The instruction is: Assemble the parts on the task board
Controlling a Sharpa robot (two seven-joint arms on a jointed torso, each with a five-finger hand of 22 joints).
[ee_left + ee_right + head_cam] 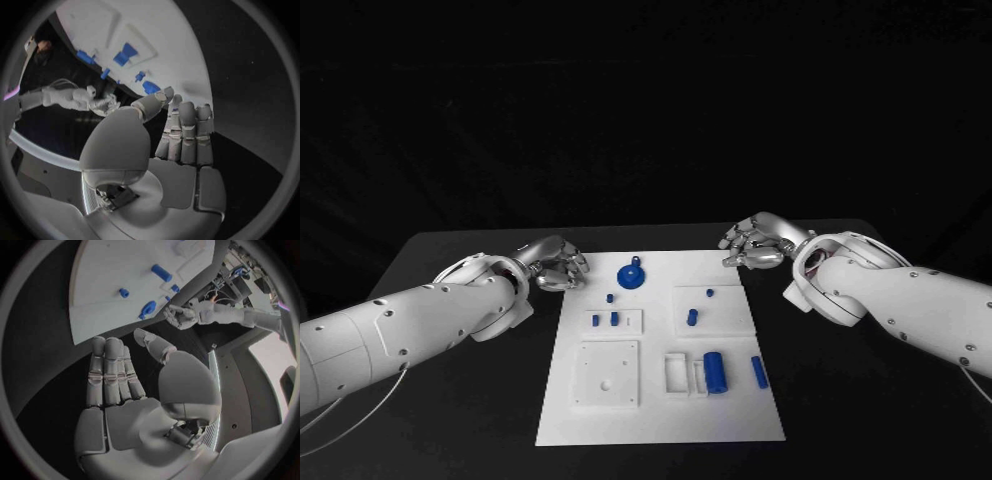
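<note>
The white task board (664,415) lies in the middle of the black table. Blue parts sit on it: a round piece (633,275) at its far end, small pegs (606,320) on a raised square, a peg (692,317) on another square, a thick cylinder (715,371) and a bar (759,372). My left hand (557,265) hovers at the board's far left corner, my right hand (759,243) at its far right corner. In the wrist views the left hand (178,142) and right hand (122,385) show partly curled fingers and bare palms. The round piece (150,87) (147,309) lies just to the right of the left hand's fingertips.
A plain white square block (609,373) with small holes and a slotted white block (678,372) stand on the board's near half. Black table surface (459,260) surrounds the board on both sides.
</note>
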